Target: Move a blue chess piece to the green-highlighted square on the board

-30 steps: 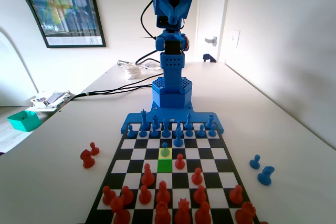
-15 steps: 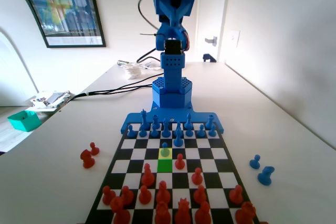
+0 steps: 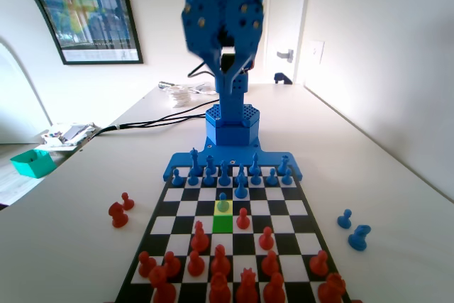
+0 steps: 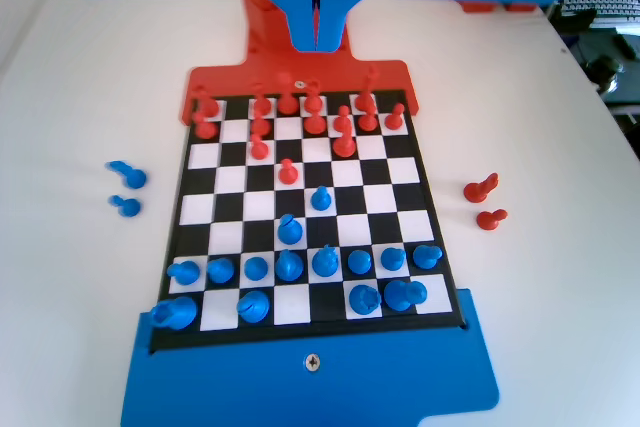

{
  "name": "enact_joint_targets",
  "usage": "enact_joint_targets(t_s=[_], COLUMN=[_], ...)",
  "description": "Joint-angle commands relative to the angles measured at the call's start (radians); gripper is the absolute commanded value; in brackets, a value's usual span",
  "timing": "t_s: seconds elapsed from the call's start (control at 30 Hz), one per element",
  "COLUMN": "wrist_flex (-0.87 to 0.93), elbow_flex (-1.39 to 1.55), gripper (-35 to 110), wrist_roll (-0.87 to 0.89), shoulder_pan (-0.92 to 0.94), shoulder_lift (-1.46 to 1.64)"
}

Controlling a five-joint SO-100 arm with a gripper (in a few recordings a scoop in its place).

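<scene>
In the fixed view we see a white table (image 3: 397,175) against a pale wall, with a framed poster (image 3: 78,5) at upper left and the board (image 3: 301,211) near the table's front edge. Since a second ago the blue arm (image 3: 220,19) has swung its upper part forward and toward the left of the picture, and it now looks larger and blurred; the pieces lie as they did. The pawn (image 3: 223,202) stands upright on the yellow square (image 3: 216,206), long axis vertical, round head above a flared base. The green square (image 3: 222,224) is just in front of it, toward the board's near edge, and bare. A red pawn (image 3: 242,218) stands on the square to the right of the green one. Two blue pieces (image 3: 352,229) sit off the board's right edge, and two red pieces (image 3: 119,211) sit off its left edge.

In the wrist view we look down on the board (image 4: 432,197) from high above. The gripper (image 4: 317,17) hangs at the top edge, its jaws pressed together with nothing between them, well above the pieces. The pawn (image 4: 320,198) stands apart from the blue rows, ahead of them toward the board's middle; from this steep angle we see mostly its head. Another blue piece (image 4: 290,230) stands just behind it, to the left.
</scene>
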Motion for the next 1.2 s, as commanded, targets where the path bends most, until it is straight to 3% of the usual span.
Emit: enact_joint_targets(t_s=[0.0,0.4,0.7,1.17], wrist_flex=[-0.043,-0.225,-0.433,-0.555], elbow_flex=[-0.029,-0.029,0.095,0.195], gripper=[1,1,3,12], wrist_roll=[-0.008,0.064,0.112,0.103], shoulder_pan=[0.021,0.032,0.012,-0.003], shoulder_lift=[-0.077,-0.394,-0.436,-0.506])
